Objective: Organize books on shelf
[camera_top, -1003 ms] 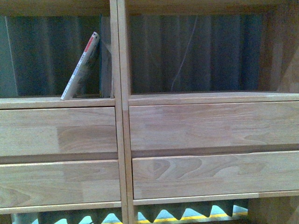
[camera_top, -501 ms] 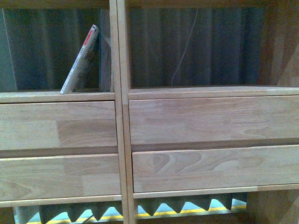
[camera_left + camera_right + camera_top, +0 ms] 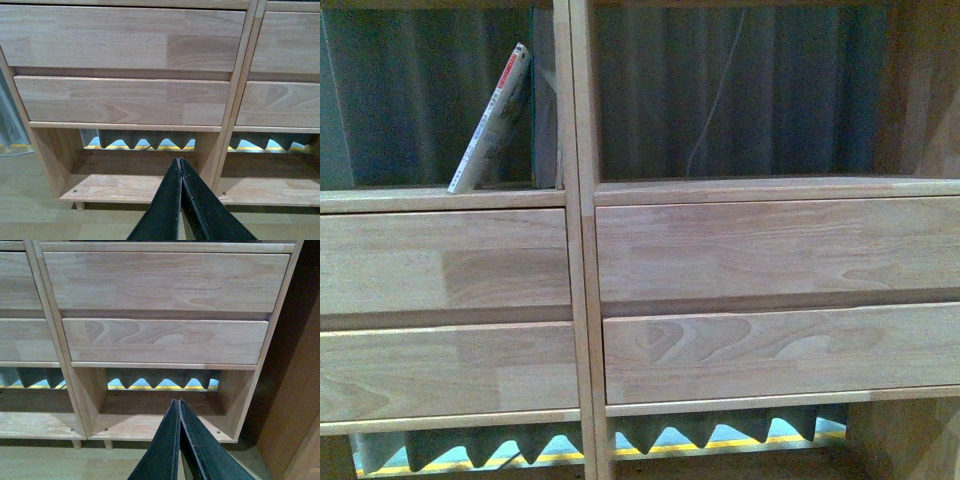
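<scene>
Likely light and floppy, the book [image 3: 492,120] leaning in the shelf [image 3: 578,260]; best pinched near its spine, left gripper [image 3: 180,165] and right gripper [image 3: 178,406] both closed, empty.

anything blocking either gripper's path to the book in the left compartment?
Nothing visible does. The book leans in the shelf's open-fronted left compartment with no object in front. Left gripper and right gripper, both shut, point at the bottom bays, well below it.
</scene>
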Controlling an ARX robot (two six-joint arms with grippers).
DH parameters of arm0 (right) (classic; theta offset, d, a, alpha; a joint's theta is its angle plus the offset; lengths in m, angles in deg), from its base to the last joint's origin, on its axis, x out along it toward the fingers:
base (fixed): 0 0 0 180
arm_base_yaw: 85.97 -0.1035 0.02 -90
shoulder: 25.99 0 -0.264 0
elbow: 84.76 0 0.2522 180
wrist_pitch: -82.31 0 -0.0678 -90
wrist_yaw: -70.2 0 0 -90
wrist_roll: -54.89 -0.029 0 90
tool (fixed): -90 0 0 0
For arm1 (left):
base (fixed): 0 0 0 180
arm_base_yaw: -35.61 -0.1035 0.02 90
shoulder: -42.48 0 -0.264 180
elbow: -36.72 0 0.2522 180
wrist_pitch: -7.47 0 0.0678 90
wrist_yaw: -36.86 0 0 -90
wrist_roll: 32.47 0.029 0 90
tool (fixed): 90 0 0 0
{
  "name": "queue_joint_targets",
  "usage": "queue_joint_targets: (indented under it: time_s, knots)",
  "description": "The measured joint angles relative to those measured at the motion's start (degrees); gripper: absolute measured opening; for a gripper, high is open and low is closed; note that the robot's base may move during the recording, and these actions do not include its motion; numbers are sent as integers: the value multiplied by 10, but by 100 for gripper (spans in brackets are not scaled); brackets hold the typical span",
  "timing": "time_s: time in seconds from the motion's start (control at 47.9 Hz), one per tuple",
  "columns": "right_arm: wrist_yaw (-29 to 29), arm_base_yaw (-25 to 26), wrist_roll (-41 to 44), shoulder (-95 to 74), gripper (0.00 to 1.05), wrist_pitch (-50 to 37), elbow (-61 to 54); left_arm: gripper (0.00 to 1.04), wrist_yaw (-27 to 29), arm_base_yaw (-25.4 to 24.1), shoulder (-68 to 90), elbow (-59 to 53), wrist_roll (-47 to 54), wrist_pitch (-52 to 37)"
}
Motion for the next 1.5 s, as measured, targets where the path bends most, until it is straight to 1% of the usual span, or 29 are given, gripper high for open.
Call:
queue_joint_targets:
  time_s: [0.209, 0.272, 0.313, 0.564, 0.627, 0.648, 0.982, 1.003, 1.024, 1.316, 1.358, 1.483, 1.504]
  knots:
    - [0, 0, 0, 31, 3, 31, 0, 3, 0, 0, -44, 0, 0, 43]
    - [0, 0, 0, 85, 3, 104, 0, 3, 0, 0, -56, 0, 0, 56]
    - [0, 0, 0, 110, 3, 123, 0, 3, 0, 0, -63, 0, 0, 62]
    - [1, 0, 0, 125, 3, 129, 0, 3, 0, 0, -100, 0, 0, 99]
    - [1, 0, 0, 126, 3, 129, 0, 3, 0, 0, -162, 0, 1, 180]
    - [0, 0, 0, 125, 3, 129, 0, 3, 0, 0, -174, 0, 1, 188]
    - [0, 0, 0, 126, 3, 129, 0, 3, 0, 0, -192, 0, 1, 194]
    - [0, 0, 0, 126, 7, 129, 0, 8, 0, 0, -192, 0, 1, 194]
    - [0, 0, 0, 126, 8, 129, 0, 9, 0, 0, -192, 0, 1, 194]
    - [0, 0, 0, 126, 55, 129, 0, 57, 0, 0, -192, 0, 1, 194]
    - [0, 0, 0, 126, 64, 129, 0, 66, 0, 0, -192, 0, 1, 194]
    - [0, 0, 0, 126, 94, 129, 0, 98, 0, 0, -192, 0, 1, 194]
    - [0, 0, 0, 126, 97, 129, 0, 100, 0, 0, -192, 0, 2, 194]
